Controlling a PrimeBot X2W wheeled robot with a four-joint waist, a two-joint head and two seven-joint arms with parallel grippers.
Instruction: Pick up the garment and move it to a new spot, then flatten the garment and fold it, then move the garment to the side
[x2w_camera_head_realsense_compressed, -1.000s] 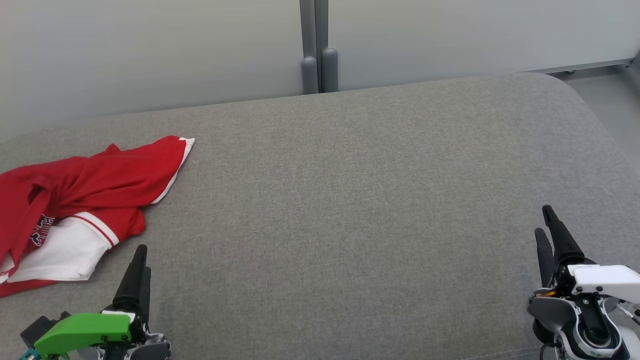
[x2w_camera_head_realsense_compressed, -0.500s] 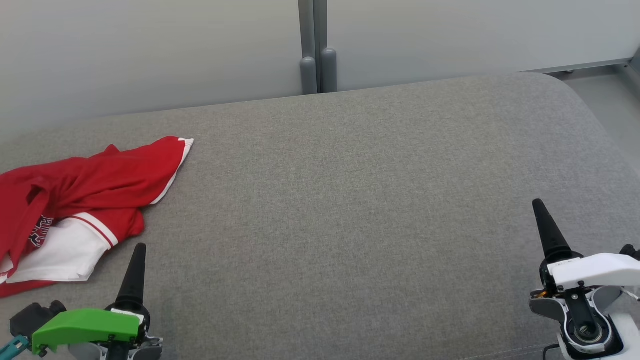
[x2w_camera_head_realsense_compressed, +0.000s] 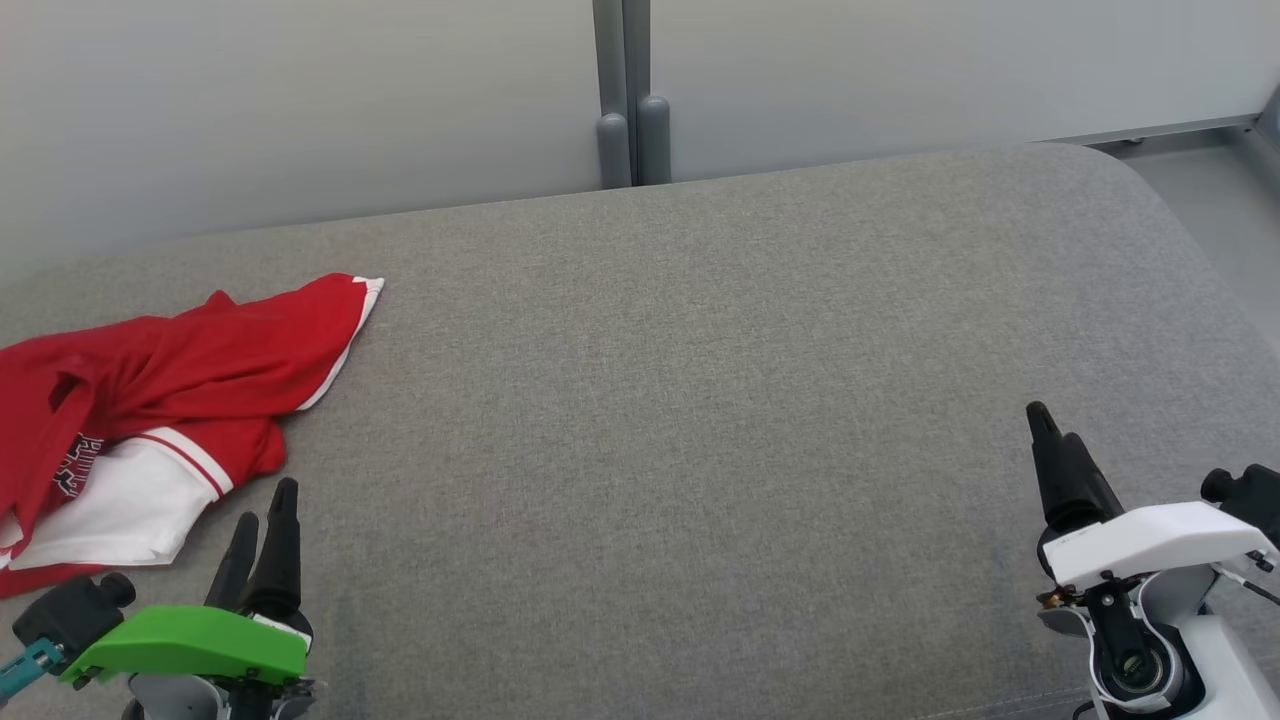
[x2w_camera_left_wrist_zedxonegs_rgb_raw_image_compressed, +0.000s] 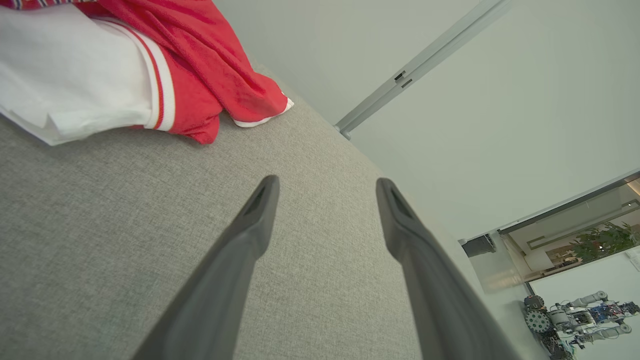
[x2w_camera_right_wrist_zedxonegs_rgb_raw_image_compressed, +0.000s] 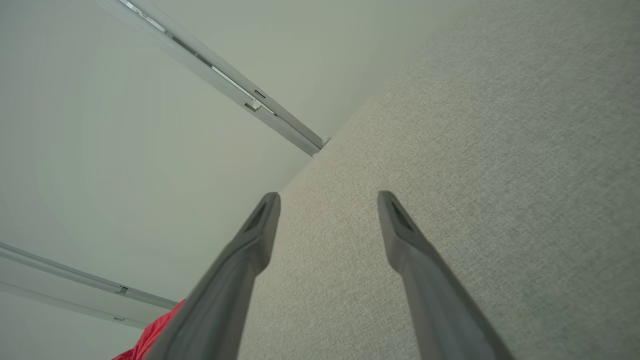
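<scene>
Lying garment (x2w_camera_head_realsense_compressed: 150, 400): a crumpled red jersey with white trim and a white panel, on the bench (x2w_camera_head_realsense_compressed: 680, 400) at 9 o'clock in the head view. It runs off that view's left edge. The lettering on 1 fold is too small to read.
Bench surface: grey woven fabric, with a rounded corner at 2 o'clock.
Left tool (x2w_camera_head_realsense_compressed: 265, 505): at 7 o'clock in the head view, released, with its 2 dark fingers parted and pointing toward 12 o'clock. The tips are near the garment's white edge but apart from it. They do not touch the fabric below.
Left wrist view: the 2 fingers spread over grey bench fabric. The garment (x2w_camera_left_wrist_zedxonegs_rgb_raw_image_compressed: 190, 65) lies at 11 o'clock, clear of both tips.
Green cover (x2w_camera_head_realsense_compressed: 190, 645): sits on the left wrist at the head view's bottom edge.
Right tool (x2w_camera_head_realsense_compressed: 1052, 425): at 4 o'clock in the head view, released, well apart from the garment.
Right wrist view: the 2 fingers stand wide over the bench. A red sliver of garment (x2w_camera_right_wrist_zedxonegs_rgb_raw_image_compressed: 150, 335) shows at 7 o'clock beside 1 finger.
White cover (x2w_camera_head_realsense_compressed: 1150, 540): sits on the right wrist.
Wall panels (x2w_camera_head_realsense_compressed: 300, 100): pale, behind the bench, with a grey post (x2w_camera_head_realsense_compressed: 625, 90) at 12 o'clock where 2 panels meet.
Far robots (x2w_camera_left_wrist_zedxonegs_rgb_raw_image_compressed: 575, 315): small, at 4 o'clock in the left wrist view.
</scene>
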